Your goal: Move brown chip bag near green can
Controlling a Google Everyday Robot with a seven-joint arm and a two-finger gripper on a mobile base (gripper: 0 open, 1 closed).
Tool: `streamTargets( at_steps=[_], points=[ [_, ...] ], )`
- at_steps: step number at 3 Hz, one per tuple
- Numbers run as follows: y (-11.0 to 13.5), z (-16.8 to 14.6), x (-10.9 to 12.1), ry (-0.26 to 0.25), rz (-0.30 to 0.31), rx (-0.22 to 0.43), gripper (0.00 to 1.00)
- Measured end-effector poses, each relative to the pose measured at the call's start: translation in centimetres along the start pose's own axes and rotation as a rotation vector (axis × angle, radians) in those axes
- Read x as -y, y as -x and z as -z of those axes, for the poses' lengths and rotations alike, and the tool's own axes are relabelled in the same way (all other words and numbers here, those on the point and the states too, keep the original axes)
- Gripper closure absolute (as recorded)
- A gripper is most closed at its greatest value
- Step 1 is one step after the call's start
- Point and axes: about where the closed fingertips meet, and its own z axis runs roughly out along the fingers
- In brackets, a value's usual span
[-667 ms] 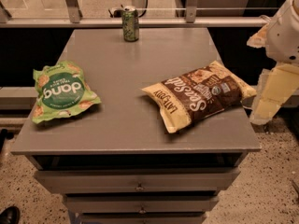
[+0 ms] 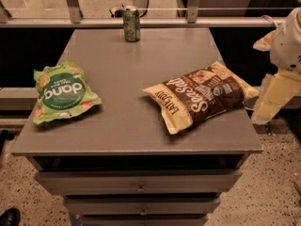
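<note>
**Bag and can well apart on the cabinet**

We see the brown chip bag (image 2: 202,95) lying flat and slanted at the right front of the grey cabinet (image 2: 141,65) top, dark brown with cream-yellow ends and white "Sea Salt" script. The slim, silver-topped green can (image 2: 131,24) stands upright at the cabinet's far edge. The gripper (image 2: 273,98) hangs just off the cabinet's right edge.

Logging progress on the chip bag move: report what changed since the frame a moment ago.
Only the gripper moved slightly. The gripper is at the table's right edge, beside the brown chip bag. The green can at the far edge and the green chip bag on the left lie where they did.
</note>
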Motion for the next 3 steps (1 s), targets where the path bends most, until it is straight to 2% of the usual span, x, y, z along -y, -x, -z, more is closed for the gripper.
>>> streamTargets(
  at_steps=[1,2,3],
  points=[
    [-0.7,-2.9,2.8,-0.043,-0.037,0.082,0.00],
    [-0.5,-5.6,4.6,-0.052,-0.057,0.182,0.00],
    [0.5,-7.9,5.1,-0.027,-0.065,0.273,0.00]
  ],
)
